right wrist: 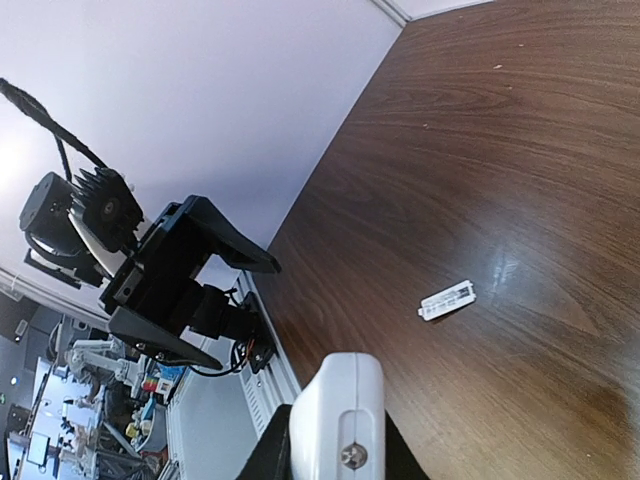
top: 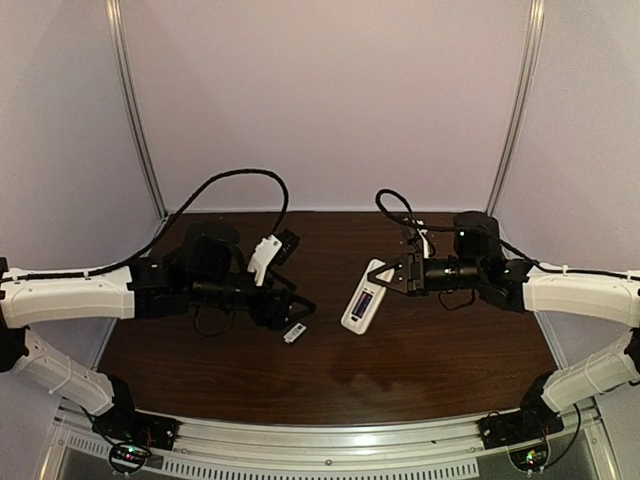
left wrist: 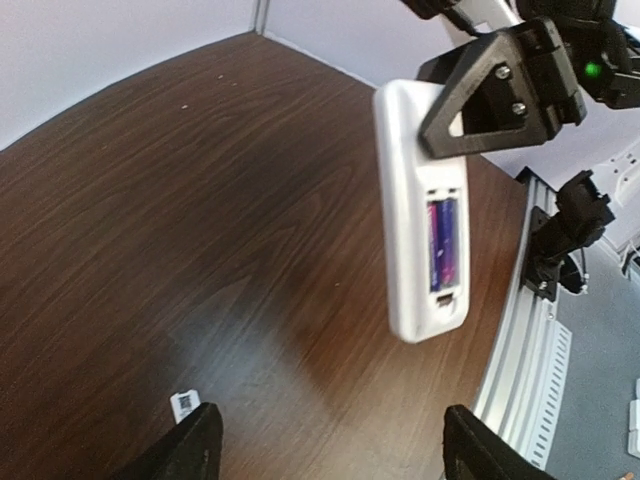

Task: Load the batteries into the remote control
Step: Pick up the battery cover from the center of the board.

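The right claw grips the remote endwise, its length slanting across the fingers toward the front, batteries upward. The left claw gapes wide.

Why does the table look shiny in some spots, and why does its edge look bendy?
Top view: light bounces off the dark table as a pale patch near the front. Left wrist view: a soft glare spreads left of the remote, and the wide lens curves the table's far edge. Right wrist view: a bright streak sits beside the small white cover, and the remote, right up against the camera, looks a bit soft.
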Robot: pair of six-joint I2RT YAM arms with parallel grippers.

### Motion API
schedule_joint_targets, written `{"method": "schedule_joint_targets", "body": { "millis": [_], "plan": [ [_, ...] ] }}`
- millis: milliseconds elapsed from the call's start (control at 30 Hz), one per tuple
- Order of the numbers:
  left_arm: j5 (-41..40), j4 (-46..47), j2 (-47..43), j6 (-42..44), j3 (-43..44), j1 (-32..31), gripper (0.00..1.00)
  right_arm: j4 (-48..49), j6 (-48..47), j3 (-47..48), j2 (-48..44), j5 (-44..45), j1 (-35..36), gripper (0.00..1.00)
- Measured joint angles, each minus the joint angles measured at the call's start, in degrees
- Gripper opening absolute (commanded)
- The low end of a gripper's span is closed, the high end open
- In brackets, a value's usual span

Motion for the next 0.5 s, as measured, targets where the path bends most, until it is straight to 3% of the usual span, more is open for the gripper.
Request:
{"method": "schedule_joint_targets", "body": {
  "millis": [167,500],
  "plan": [
    [-3.6,-5.3,2.3,0.1,0.3,2.0,0.77,-0.9,0.1,-2.8,-1.0,0.7,-3.2,0.00],
    [-10.5,-14.9,15.1,-0.4,1.4,2.3,0.72,1.9,3.3,-7.3,-1.4,1.0,-5.4,0.00]
  ]
}}
